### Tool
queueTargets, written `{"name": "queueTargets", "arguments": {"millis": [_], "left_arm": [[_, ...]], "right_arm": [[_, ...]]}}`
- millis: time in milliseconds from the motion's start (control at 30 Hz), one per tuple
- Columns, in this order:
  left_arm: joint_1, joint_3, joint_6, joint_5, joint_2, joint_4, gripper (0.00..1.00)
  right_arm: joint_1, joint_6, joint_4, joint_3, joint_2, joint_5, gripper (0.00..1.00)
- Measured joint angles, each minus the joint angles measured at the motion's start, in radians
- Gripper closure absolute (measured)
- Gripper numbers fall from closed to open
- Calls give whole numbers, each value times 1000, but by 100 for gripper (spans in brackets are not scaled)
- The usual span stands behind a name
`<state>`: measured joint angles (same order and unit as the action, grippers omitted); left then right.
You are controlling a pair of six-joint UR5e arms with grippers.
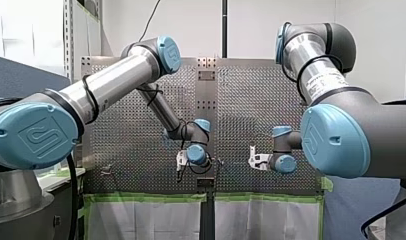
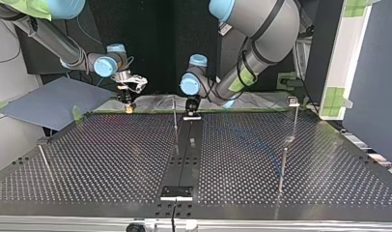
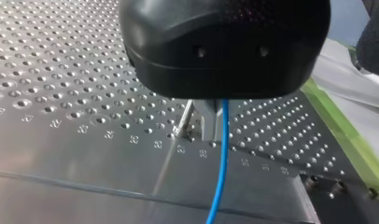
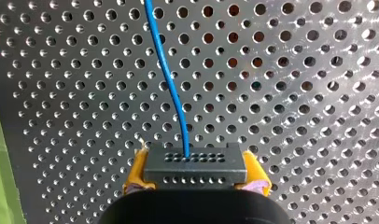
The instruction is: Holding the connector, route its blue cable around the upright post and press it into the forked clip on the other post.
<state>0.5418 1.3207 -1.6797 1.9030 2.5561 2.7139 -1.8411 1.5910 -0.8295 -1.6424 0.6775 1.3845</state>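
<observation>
Connector is being clenched by my right gripper over the table at the top view's left. Blue cable is trailing, seemingly neither routed nor clipped. I cannot tell my left gripper's grip.

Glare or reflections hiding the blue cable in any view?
Right wrist view: blue cable and connector stand out against the table, mild sheen only. Left wrist view: bright sheen on the table, cable contrasts well. Top view: glossy table mirrors the post; cable thin and only faintly visible.
</observation>
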Motion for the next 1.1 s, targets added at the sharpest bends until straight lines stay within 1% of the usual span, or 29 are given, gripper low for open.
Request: {"name": "queueTargets", "arguments": {"millis": [33, 67, 100, 167, 200, 233, 267, 300, 333, 367, 533, 800, 900, 1100], "left_arm": [[0, 0, 0, 0, 0, 1, 100], [-1, 0, -1, 0, 0, 4, 93], [-1, 0, -3, 0, 0, 6, 93], [-1, 0, -12, -1, -1, 9, 64], [-1, 0, -17, -3, 0, 9, 37], [-1, 1, -22, -6, -1, 10, 37], [0, 1, -28, -12, -1, 11, 25], [1, 1, -31, -18, -1, 13, 8], [1, 1, -33, -25, -2, 16, 8], [2, 1, -35, -35, -2, 23, 0], [13, 1, -35, -48, -2, 66, 0], [46, 12, -26, -66, -5, 140, 0], [59, 23, -22, -66, -11, 142, 0], [73, 44, -23, -57, -39, 121, 0]], "right_arm": [[0, 0, 0, 0, 0, 0, 100], [0, 0, 1, 0, 0, -1, 100], [0, 0, 1, 0, 0, -1, 100], [0, 0, 3, 0, -1, -3, 100], [0, 0, 3, 0, -1, -3, 100], [-1, 0, 3, 0, -1, -3, 100], [-1, 0, 4, 0, -1, -3, 100], [-1, 0, 4, 0, -1, -4, 100], [-1, 0, 4, 0, -1, -4, 100], [-1, 0, 4, 0, -1, -4, 100], [-2, 0, 7, 0, -3, -6, 100], [-5, 1, 15, 0, -3, -7, 100], [-5, 1, 20, 0, -4, -7, 100], [-7, 0, 27, 0, -4, -7, 100]]}}
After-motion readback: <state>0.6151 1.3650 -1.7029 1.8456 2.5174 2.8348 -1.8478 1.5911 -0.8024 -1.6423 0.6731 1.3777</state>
